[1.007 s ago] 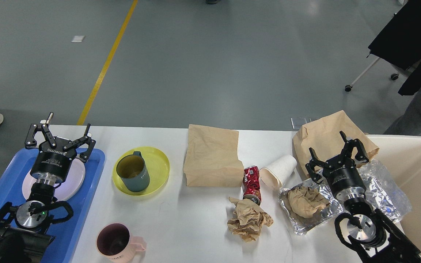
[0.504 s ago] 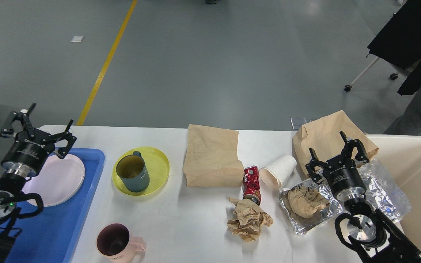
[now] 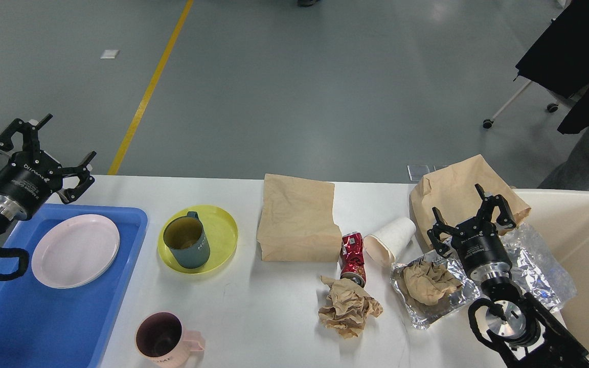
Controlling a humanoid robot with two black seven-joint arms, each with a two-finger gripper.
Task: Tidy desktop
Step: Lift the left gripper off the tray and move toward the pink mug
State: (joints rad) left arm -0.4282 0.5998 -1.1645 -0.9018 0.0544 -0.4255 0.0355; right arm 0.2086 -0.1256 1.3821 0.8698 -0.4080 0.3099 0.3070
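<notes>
The white desktop [image 3: 253,312] fills the lower view. On it lie a flat brown paper bag [image 3: 297,220], a second brown bag [image 3: 458,191], a crushed red can [image 3: 353,257], a tipped white paper cup [image 3: 389,240], a crumpled brown paper [image 3: 348,306] and foil [image 3: 435,291] holding a paper wad. A yellow plate [image 3: 218,237] carries a dark teal mug [image 3: 186,244]. A pink mug [image 3: 164,337] stands at the front. My left gripper [image 3: 39,145] is open and empty beyond the tray's far left corner. My right gripper [image 3: 466,217] is open and empty above the foil.
A blue tray [image 3: 44,317] at the left holds a pale pink plate [image 3: 75,250]. A cream bin [image 3: 588,255] stands at the right edge. Grey floor with a yellow line [image 3: 146,92] lies beyond the table's far edge.
My left arm has drawn back to the left and up, off the pink plate, which now lies uncovered in the tray. The right arm has not moved.
</notes>
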